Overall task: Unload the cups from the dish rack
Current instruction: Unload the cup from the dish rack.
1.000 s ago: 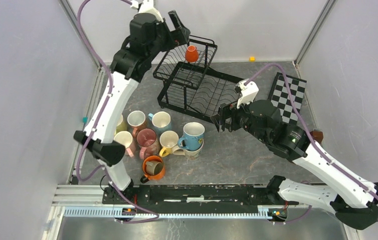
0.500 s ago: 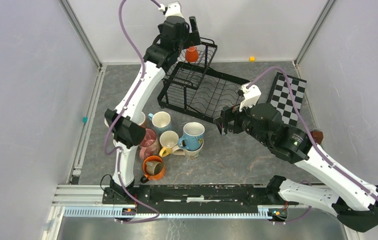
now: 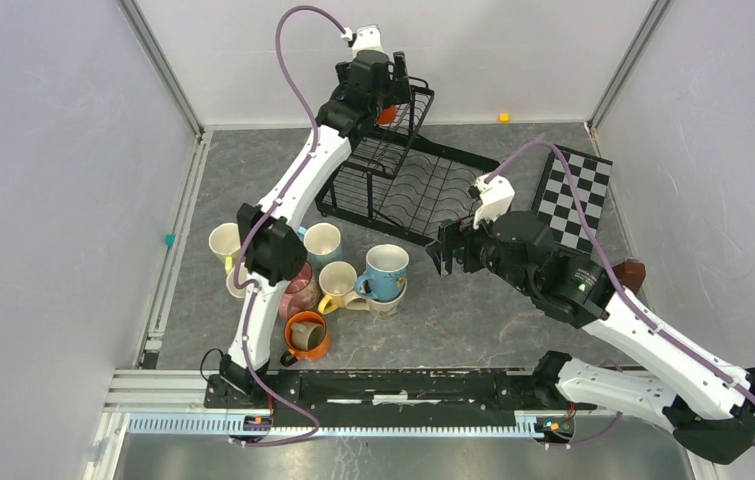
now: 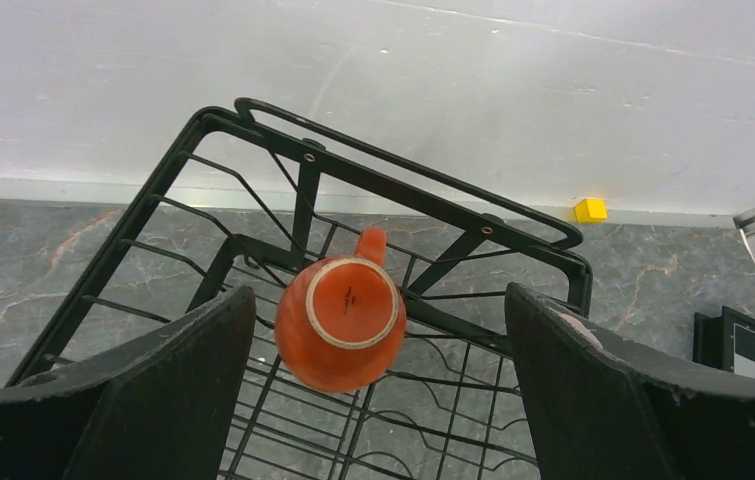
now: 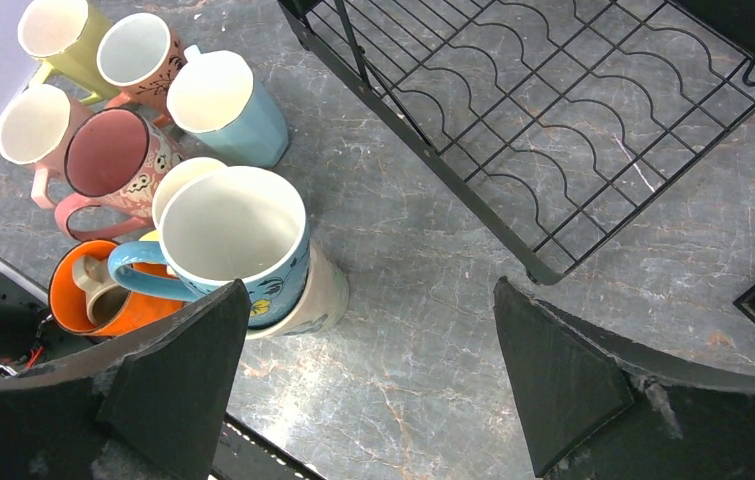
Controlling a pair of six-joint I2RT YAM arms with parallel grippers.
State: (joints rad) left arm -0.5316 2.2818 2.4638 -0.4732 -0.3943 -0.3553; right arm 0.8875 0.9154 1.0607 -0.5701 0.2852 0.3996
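The black wire dish rack stands at the back middle of the table. An orange cup sits upside down in its raised upper basket, handle toward the wall. My left gripper hovers open above that basket, a finger on either side of the cup and touching nothing. In the top view the left gripper hides most of the cup. Several cups stand grouped on the table at front left. My right gripper is open over bare table, between a stacked blue cup and the rack's lower tray.
A black-and-white checkered board lies right of the rack. A small yellow block sits by the back wall, a brown object by the right wall. An orange cup holding a smaller piece stands nearest the front rail.
The left arm has come down and shifted right, carrying its open gripper closer to the orange cup. The right arm shifted only slightly.
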